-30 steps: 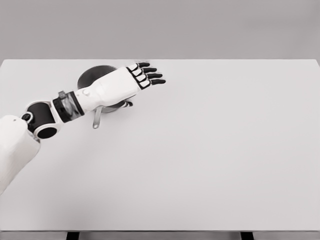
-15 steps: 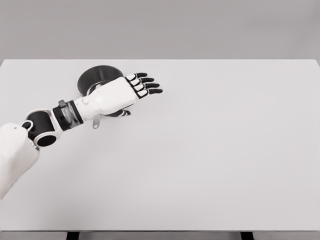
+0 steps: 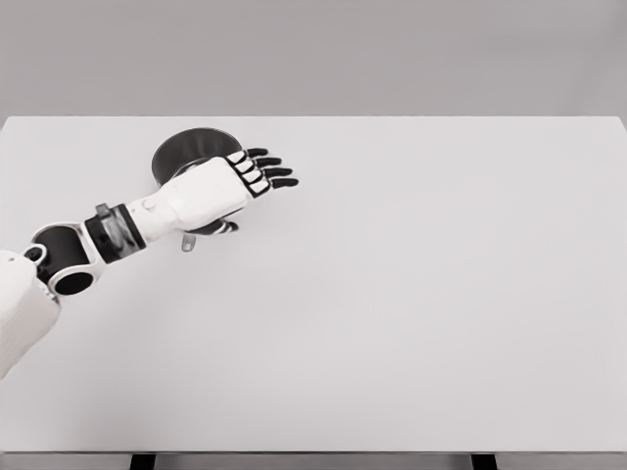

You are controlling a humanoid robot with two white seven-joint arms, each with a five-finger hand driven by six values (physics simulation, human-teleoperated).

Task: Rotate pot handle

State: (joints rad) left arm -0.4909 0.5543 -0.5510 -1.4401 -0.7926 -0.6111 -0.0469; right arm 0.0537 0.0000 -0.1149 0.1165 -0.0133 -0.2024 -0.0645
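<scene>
The left hand (image 3: 220, 186) hovers over the near side of the pot (image 3: 186, 150), fingers (image 3: 266, 173) stretched out flat, gripping nothing. The dark pot sits on the white table (image 3: 411, 294) toward its far left; its inside looks empty, and the handle (image 3: 187, 241) tip pokes out below the wrist.

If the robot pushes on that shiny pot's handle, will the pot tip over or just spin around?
Probably spin or slide. The round dark metal pot looks low and wide and sits flat on the smooth white table, so tipping seems unlikely. Its thin metal handle looks stiff, so a sideways push should turn the pot. The left hand hovers over it, fingers open.
</scene>
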